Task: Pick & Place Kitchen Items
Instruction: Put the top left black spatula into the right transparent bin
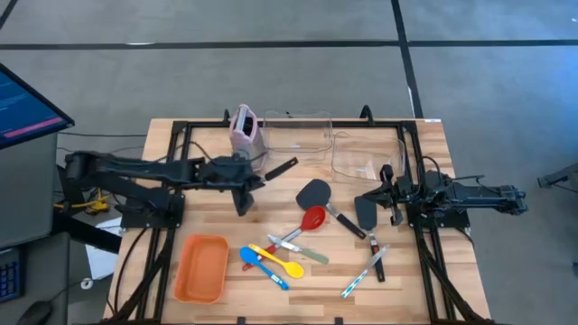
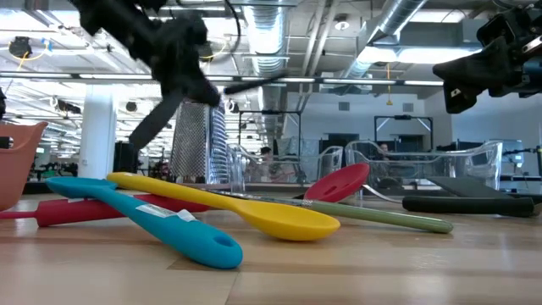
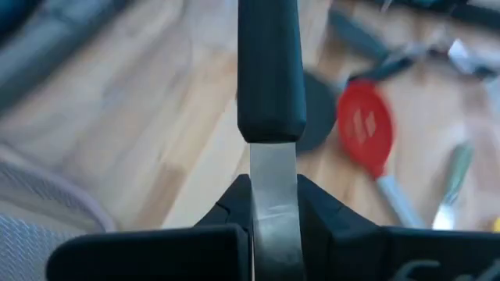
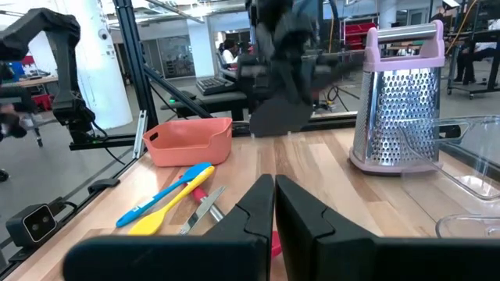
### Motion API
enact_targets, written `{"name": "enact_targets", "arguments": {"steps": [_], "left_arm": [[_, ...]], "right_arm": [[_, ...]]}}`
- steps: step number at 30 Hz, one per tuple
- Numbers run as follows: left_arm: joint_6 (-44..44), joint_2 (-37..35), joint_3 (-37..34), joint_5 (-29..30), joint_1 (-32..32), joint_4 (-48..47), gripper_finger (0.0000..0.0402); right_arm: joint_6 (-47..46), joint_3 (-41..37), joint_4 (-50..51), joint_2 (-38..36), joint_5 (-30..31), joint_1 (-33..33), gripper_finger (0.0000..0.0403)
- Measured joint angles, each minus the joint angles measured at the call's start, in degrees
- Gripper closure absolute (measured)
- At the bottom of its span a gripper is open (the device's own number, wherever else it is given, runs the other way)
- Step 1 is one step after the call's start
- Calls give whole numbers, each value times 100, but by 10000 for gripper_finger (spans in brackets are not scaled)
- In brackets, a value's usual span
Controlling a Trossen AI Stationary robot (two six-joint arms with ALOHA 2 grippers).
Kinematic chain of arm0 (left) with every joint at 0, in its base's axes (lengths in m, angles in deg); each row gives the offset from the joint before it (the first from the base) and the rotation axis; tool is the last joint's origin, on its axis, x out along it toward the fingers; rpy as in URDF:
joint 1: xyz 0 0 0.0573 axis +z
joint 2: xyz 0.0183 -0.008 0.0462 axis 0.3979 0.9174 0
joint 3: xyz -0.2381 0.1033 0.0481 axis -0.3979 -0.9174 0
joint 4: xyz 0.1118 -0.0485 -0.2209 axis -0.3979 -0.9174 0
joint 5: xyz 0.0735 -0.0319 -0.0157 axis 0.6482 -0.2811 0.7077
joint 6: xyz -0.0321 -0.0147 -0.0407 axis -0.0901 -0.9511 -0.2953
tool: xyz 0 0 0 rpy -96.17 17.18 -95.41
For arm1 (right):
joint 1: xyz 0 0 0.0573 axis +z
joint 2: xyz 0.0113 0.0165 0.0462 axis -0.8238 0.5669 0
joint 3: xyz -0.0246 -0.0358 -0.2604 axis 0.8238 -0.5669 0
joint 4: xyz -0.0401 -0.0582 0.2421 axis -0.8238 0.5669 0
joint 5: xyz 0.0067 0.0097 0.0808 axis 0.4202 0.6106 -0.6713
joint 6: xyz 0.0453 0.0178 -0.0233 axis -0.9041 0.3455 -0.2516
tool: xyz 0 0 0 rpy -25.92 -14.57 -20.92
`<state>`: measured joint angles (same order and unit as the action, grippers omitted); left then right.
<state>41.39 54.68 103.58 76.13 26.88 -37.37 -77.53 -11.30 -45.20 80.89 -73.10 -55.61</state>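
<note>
Spatula [image 1: 282, 168] with a black handle sits clamped by its metal neck [image 3: 273, 207] in the left gripper [image 1: 254, 177], lifted over the table [image 1: 433, 162] beside the pink-handled grater [image 1: 245, 131] and a clear bin [image 1: 296, 133]. Red spoon [image 1: 312, 218], black spatulas [image 1: 315, 192], yellow spoon [image 1: 276, 261] and blue spoon [image 1: 262, 265] lie near the orange tray [image 1: 200, 268]. Right gripper [image 1: 383, 193] hovers shut and empty by a spatula

left wrist view: red spoon [image 3: 366, 129] blurred, handle cut by the picture's edge; held tool's neck visible between fingers. low view: orange tray [image 2: 17, 161] cropped.
</note>
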Motion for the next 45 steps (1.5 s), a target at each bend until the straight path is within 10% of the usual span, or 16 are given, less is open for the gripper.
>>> {"name": "enact_targets", "arguments": {"steps": [20,30,45], "left_arm": [[553,-812,11,741,-608,321,372],[1531,-245,43,734,-733,2316,372],[1886,1061,785,520,-733,2449,372]], "right_arm": [[-2,-2,-26,-2,0,0,393],[-2,-2,-13,-2,0,0,393],[-7,-9,-360,-2,-2,2,393]]}}
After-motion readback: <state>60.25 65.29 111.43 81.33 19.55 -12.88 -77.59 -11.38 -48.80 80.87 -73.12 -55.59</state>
